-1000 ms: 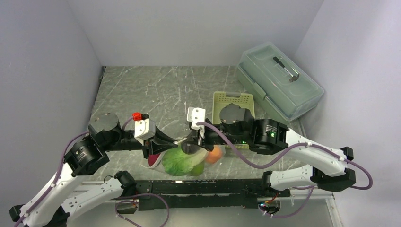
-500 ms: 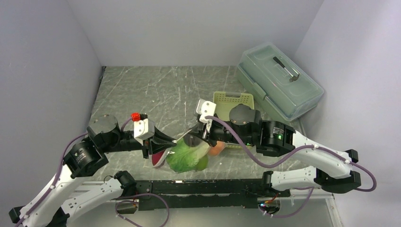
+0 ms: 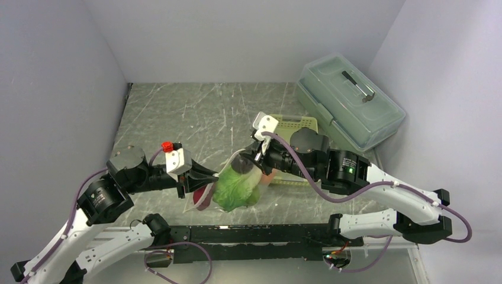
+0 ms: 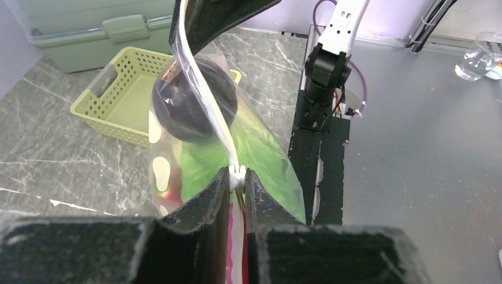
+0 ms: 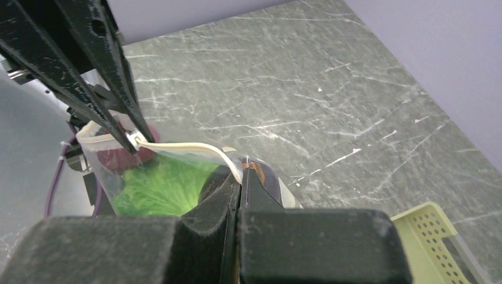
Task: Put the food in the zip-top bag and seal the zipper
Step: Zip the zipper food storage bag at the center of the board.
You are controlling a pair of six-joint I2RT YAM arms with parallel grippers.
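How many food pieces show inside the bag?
5 in the bag: lettuce low in the middle, smooth green piece beside it, dark ball near the mouth, orange piece by the right gripper, red piece by the left gripper. More may be hidden.

**Q.** Where does the top external view stand?
**A.** Above and behind the left arm and right arm. It looks down and forward over the whole desk and is the most distant view.

**Q.** And the left wrist view?
**A.** It is close in, sighting along the left jaws toward the basket and lidded box.

**Q.** The right wrist view?
**A.** It is equally close, sighting along the right jaws the opposite way, with a corner of the basket at lower right.

**Q.** What is shared?
**A.** All three views show the zip-top bag and the basket. The wrist views face each other, and each catches the other's jaws.
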